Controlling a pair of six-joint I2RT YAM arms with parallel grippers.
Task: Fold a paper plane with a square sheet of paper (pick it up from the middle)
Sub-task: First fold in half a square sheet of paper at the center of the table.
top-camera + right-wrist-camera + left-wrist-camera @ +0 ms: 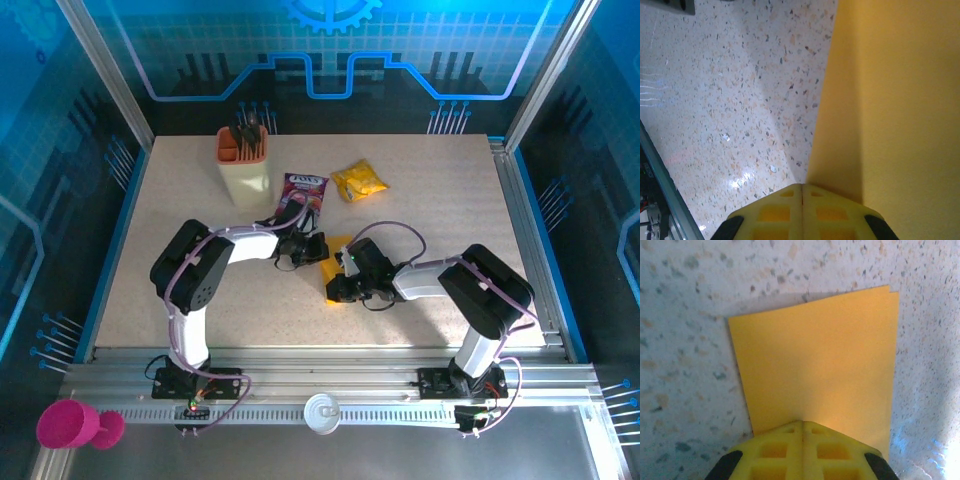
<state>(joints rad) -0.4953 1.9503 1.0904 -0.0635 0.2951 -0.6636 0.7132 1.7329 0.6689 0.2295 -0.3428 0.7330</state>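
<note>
Midway across the speckled pale tabletop (450,210), the thin orange-yellow sheet of paper (820,365) lies doubled over, two layered edges showing along its far side. The left gripper (802,426), its yellow fingers clenched together, sets its tips at the sheet's near edge. The right gripper (802,187), likewise clenched, meets another edge. Whether either actually pinches the paper cannot be told. Farther back stand a tall beige holder (245,168), a purple printed packet (304,190) and a crinkled yellow snack packet (360,180).
</note>
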